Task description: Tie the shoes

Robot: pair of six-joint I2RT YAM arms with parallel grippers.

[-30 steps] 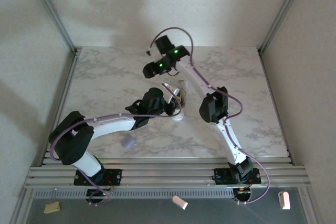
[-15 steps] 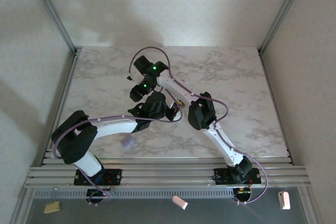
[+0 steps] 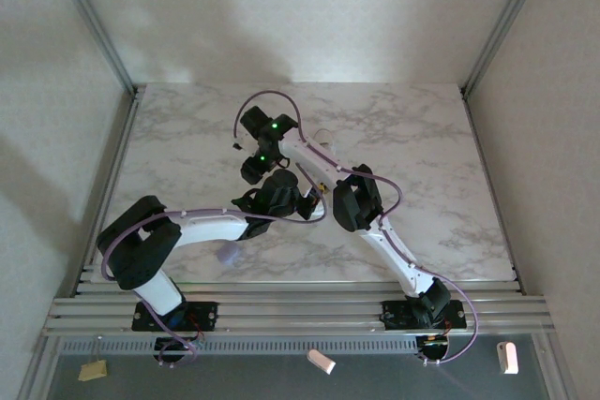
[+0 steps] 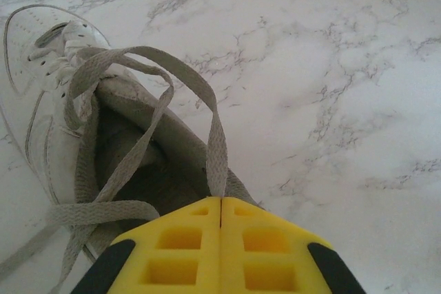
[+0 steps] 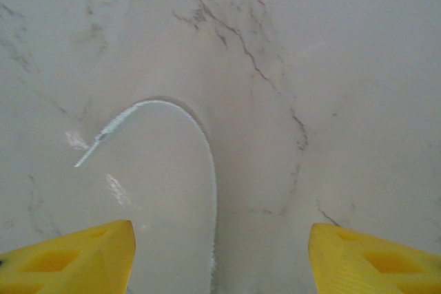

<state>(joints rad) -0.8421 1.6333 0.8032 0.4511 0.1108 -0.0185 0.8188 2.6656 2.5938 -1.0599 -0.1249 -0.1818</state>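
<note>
The shoe (image 4: 62, 101) is a small white sneaker lying on the marble table, toe toward the upper left of the left wrist view. Its grey-white laces (image 4: 172, 94) loop loosely over the opening. My left gripper (image 4: 220, 201) is shut on one lace, which rises straight out of the pinched yellow fingertips. In the top view the left gripper (image 3: 317, 192) sits at the table's middle, and the shoe is mostly hidden under the arms. My right gripper (image 5: 220, 239) stands open just above the table, over a thin white lace end (image 5: 200, 135) that curves between its fingers. From above, the right gripper (image 3: 249, 175) hangs beside the left wrist.
A tiny lavender blob (image 3: 225, 252) lies on the table near the left arm. The right arm (image 3: 361, 199) crosses over the left gripper. Metal frame posts (image 3: 94, 25) stand at the table's back corners. Small white bits (image 3: 321, 361) lie below the front rail.
The right arm has swung from the far middle leftward and nearer, ending close over the left wrist. Its jaws have narrowed slightly. The left gripper has stayed shut on the lace.
</note>
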